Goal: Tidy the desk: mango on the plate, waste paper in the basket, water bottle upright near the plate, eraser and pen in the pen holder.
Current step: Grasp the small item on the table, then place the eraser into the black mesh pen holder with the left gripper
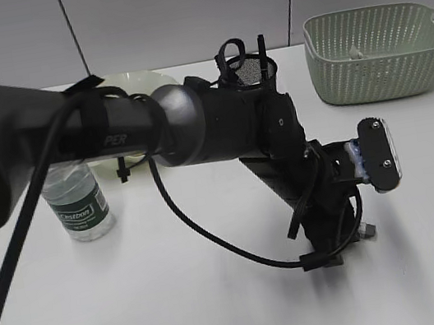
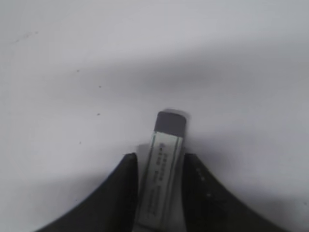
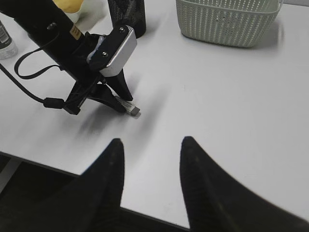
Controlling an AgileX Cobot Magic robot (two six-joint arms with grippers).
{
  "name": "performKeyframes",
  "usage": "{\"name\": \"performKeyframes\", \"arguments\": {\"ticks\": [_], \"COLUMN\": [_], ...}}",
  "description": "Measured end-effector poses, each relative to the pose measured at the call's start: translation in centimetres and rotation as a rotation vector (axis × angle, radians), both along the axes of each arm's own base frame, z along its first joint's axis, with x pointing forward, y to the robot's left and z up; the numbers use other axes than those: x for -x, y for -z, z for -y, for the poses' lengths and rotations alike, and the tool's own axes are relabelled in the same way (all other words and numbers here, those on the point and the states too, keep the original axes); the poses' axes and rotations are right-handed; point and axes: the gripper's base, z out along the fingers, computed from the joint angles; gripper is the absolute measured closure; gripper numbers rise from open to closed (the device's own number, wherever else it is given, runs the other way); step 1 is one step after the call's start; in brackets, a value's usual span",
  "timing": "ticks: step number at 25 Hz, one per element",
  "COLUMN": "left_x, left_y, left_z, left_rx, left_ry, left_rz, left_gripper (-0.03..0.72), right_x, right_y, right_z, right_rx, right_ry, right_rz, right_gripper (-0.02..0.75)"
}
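Eraser (image 2: pixel 161 181): on desk (image 2: pixel 72 72), between left gripper (image 2: pixel 159 193) jaws, grasp unconfirmed; right gripper (image 3: pixel 150 159) empty; pen holder (image 1: pixel 250 69) awaited eraser; bottle (image 1: pixel 79 204) upright.

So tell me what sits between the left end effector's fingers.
The eraser, a white-sleeved bar with a dark grey tip, lies on the desk between the left end effector's fingers. The left wrist view shows it best.

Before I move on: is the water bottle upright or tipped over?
Upright. The water bottle stands on its base on the desk, label reading level; the left arm hides its top.
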Motion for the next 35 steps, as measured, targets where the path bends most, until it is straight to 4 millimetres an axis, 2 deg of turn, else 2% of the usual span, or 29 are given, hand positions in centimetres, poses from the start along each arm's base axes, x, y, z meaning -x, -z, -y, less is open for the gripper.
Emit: {"name": "performKeyframes", "arguments": {"ticks": [3, 6, 8, 9, 11, 14, 17, 20, 24, 26, 30, 32, 35], "left_x": [0.1, 0.2, -0.1, -0.7, -3.0, -7.8, -11.2, -12.5, -13.3, -13.5, -13.9, -14.1, -14.2], "left_y": [0.0, -0.1, -1.2, -2.4, -5.8, -11.8, -14.6, -13.8, -10.4, -9.4, -9.3, -9.2, -9.2], "left_z": [0.1, 0.1, 0.1, 0.1, -0.7, -3.8, -6.7, -6.9, -6.3, -6.3, -6.7, -6.9, -7.1], "left_rx": [0.011, 0.020, 0.067, 0.132, 0.312, 0.607, 0.763, 0.774, 0.708, 0.689, 0.684, 0.679, 0.675], "left_ry": [-0.013, -0.049, -0.144, -0.222, -0.404, -0.690, -0.878, -0.914, -0.903, -0.907, -0.912, -0.914, -0.917], "left_rz": [-0.019, -0.059, -0.102, -0.127, -0.144, 0.012, 0.190, 0.244, 0.247, 0.241, 0.238, 0.225, 0.215], "left_gripper": [0.553, 0.553, 0.553, 0.553, 0.553, 0.553, 0.553, 0.553, 0.553, 0.553, 0.553, 0.517, 0.370], "right_x": [0.0, 0.0, 0.0, 0.0, 0.0, 0.0, 0.0, 0.0, 0.0, 0.0, 0.0, 0.0, 0.0], "right_y": [0.0, 0.0, 0.0, 0.0, 0.0, 0.0, 0.0, 0.0, 0.0, 0.0, 0.0, 0.0, 0.0], "right_z": [0.0, 0.0, 0.0, 0.0, 0.0, 0.0, 0.0, 0.0, 0.0, 0.0, 0.0, 0.0, 0.0], "right_rx": [0.000, 0.000, 0.000, 0.000, 0.000, 0.000, 0.000, 0.000, 0.000, 0.000, 0.000, 0.000, 0.000], "right_ry": [0.000, 0.000, 0.000, 0.000, 0.000, 0.000, 0.000, 0.000, 0.000, 0.000, 0.000, 0.000, 0.000], "right_rz": [0.000, 0.000, 0.000, 0.000, 0.000, 0.001, 0.001, 0.001, 0.001, 0.001, 0.001, 0.001, 0.001], "right_gripper": [0.423, 0.423, 0.423, 0.423, 0.423, 0.423, 0.425, 0.425, 0.425, 0.425, 0.425, 0.425, 0.425]}}
